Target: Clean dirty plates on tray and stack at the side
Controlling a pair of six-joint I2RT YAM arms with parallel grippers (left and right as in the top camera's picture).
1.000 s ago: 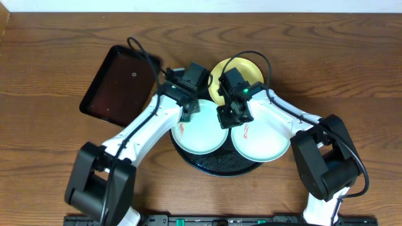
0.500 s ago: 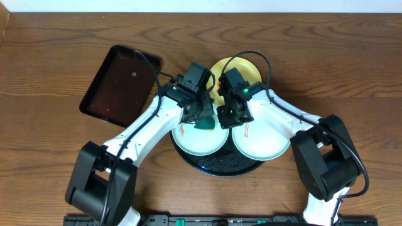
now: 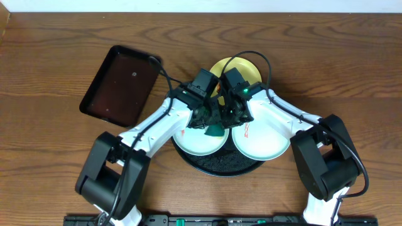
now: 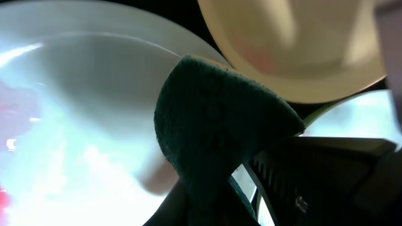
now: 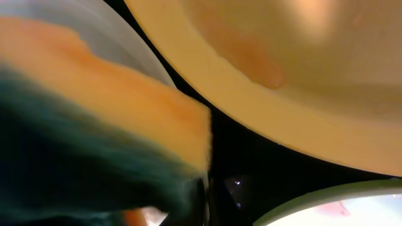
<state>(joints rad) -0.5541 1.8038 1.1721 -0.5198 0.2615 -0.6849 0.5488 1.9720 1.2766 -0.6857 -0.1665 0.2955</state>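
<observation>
On the round black tray (image 3: 217, 164) lie two mint-white plates, the left plate (image 3: 198, 143) and the right plate (image 3: 264, 144), each with a red smear. The yellow plate (image 3: 248, 68) lies at the tray's far edge. My left gripper (image 3: 210, 122) is shut on a green sponge (image 3: 215, 130) over the left plate's right part. In the left wrist view the sponge (image 4: 220, 125) presses on that plate (image 4: 81, 125), under the yellow plate (image 4: 295, 50). My right gripper (image 3: 232, 117) is shut between the plates, holding nothing that I can see. In the right wrist view the sponge (image 5: 94, 125) fills the left side.
A rectangular dark tray (image 3: 119, 81) lies on the wooden table (image 3: 56, 144) at the left, beyond the left arm. The two grippers are almost touching over the middle of the round tray.
My left gripper has moved right across the left plate, carrying the sponge up close to the right gripper. The right arm has stayed put.
</observation>
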